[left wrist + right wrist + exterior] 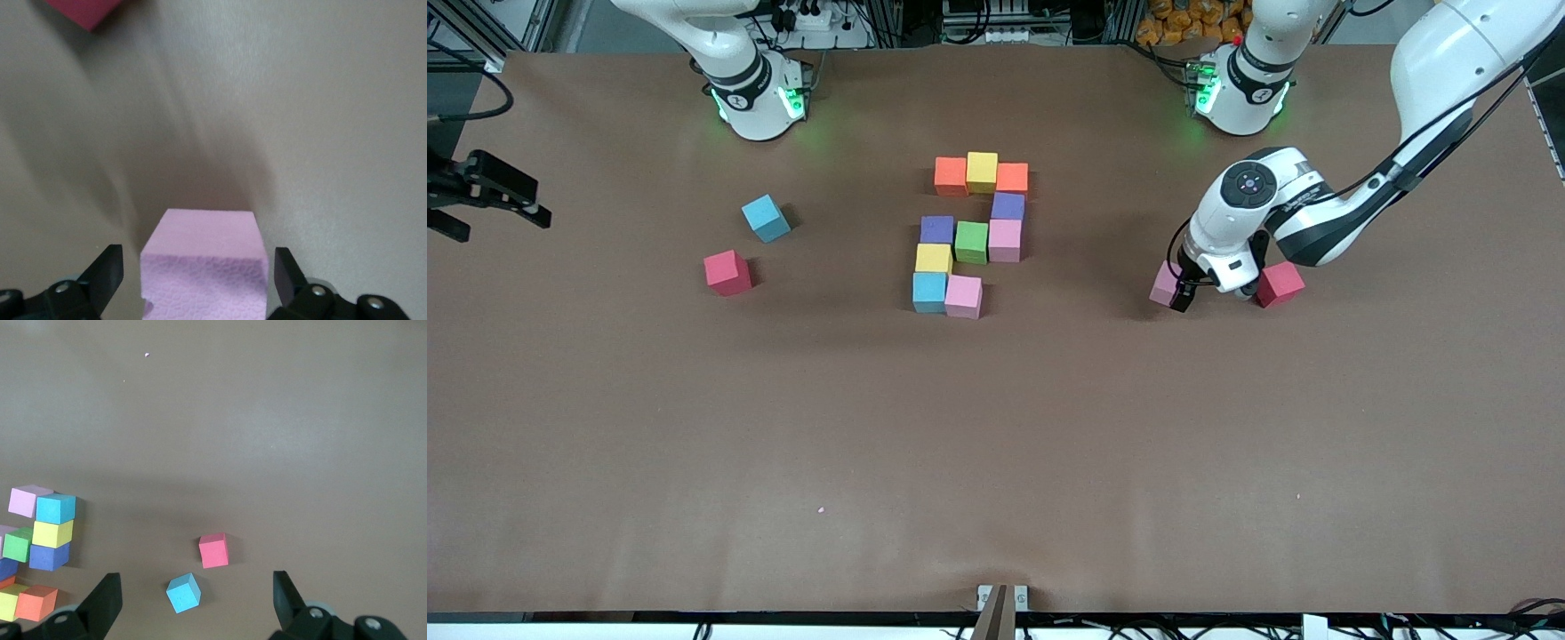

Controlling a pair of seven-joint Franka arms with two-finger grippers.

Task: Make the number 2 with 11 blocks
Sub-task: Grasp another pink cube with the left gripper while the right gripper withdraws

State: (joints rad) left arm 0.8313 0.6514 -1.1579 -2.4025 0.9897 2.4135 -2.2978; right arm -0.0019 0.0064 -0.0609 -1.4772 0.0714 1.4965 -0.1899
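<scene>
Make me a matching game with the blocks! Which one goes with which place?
Things:
1. green block
2. loose pink block
3. loose light blue block
4. yellow block

Places:
A. between the two orange blocks
B. between the open left gripper's fingers
C. toward the right arm's end of the table
D. middle of the digit, beside a purple block

Pairs: 1-D, 2-B, 3-C, 4-A

Ten-cube cluster point(971, 236) lies mid-table in five rows, farthest to nearest: three, one, three, one, two. Toward the right arm's end lie a farther loose cube point(766, 218) and a nearer loose cube point(727, 272), with the right gripper point(505, 222) over that table edge. Toward the left arm's end, the left gripper point(1183, 289) straddles a lone cube point(1164, 284), with a spare cube point(1280, 284) just beside it.
</scene>
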